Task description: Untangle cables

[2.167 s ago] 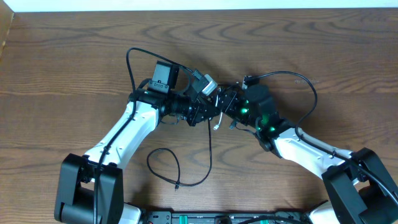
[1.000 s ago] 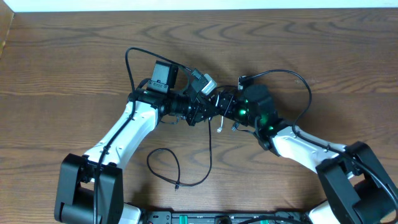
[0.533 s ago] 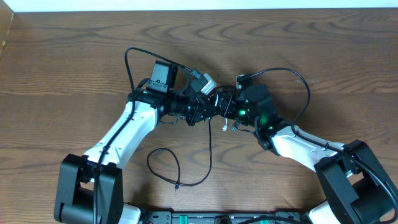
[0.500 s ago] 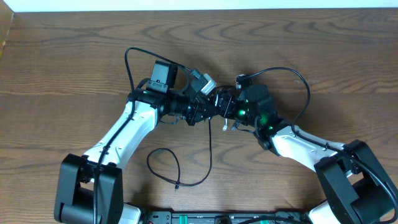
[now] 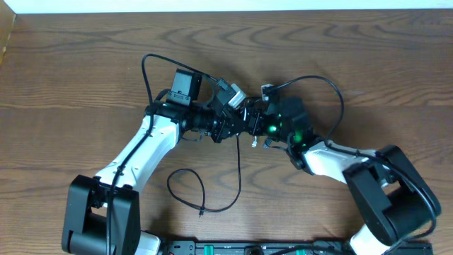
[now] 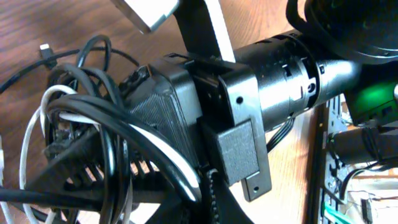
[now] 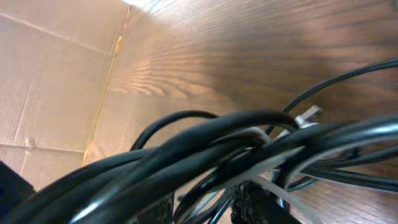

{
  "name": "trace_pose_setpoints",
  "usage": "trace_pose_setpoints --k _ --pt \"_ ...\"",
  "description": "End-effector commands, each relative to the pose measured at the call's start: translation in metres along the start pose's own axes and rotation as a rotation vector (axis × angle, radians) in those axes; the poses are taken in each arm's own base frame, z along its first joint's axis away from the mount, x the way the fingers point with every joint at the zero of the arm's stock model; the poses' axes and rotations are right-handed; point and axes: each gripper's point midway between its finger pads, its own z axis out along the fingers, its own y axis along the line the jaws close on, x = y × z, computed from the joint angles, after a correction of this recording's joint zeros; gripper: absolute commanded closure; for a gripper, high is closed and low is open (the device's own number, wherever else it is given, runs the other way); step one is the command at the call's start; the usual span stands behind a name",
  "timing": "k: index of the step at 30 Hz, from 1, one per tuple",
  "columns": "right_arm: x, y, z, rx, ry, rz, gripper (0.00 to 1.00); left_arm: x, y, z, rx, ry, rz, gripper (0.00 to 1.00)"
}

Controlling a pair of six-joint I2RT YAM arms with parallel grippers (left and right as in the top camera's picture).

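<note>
The cables (image 5: 245, 127) are a tangled bundle of black cords and one white cord, held in the air between my two grippers at the table's middle. One black cable (image 5: 238, 170) hangs down from it and ends in a loop (image 5: 185, 185) on the table. The white cord's plug (image 5: 253, 143) dangles below the bundle. My left gripper (image 5: 236, 122) is shut on the bundle (image 6: 74, 124), with its jaws (image 6: 155, 199) around the cords. My right gripper (image 5: 253, 120) faces it, almost touching. Its fingers (image 7: 202, 208) are partly open at cords of the bundle (image 7: 205, 134).
Thick black arm wires (image 5: 148, 71) arch above the left arm and the right arm (image 5: 333, 92). A cardboard wall (image 7: 50, 93) stands at the table's left edge (image 5: 6, 35). An equipment rail (image 5: 248, 248) runs along the front edge.
My right gripper has moved left, closer to my left gripper, and its arm wire has shifted left with it. The white plug has swung slightly. The left arm has stayed still.
</note>
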Motion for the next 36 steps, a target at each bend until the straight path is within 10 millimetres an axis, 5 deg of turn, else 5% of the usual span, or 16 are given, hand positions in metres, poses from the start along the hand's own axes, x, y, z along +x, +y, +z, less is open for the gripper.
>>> trace_pose_setpoints --k 1,4,10,16,23,36 --pt "0.013 0.001 0.005 -0.006 0.051 -0.01 0.73 -0.006 -0.015 0.002 0.064 -0.016 0.045 0.93" --pt "0.025 -0.011 0.004 0.044 0.101 0.028 0.44 -0.005 -0.011 0.002 0.039 -0.009 0.044 0.92" --pt "0.028 -0.014 0.003 0.055 0.111 0.036 0.52 -0.004 -0.01 0.003 0.036 -0.008 0.044 0.92" --pt "0.023 -0.002 -0.003 -0.041 0.144 0.014 0.78 -0.004 -0.01 0.002 0.036 -0.006 0.041 0.93" --pt "0.014 -0.001 -0.022 -0.154 0.209 0.036 0.74 -0.004 -0.01 0.002 0.036 -0.006 0.041 0.92" --pt "0.009 -0.006 -0.02 -0.125 0.177 0.031 0.66 -0.004 -0.01 0.002 0.036 -0.006 0.041 0.93"
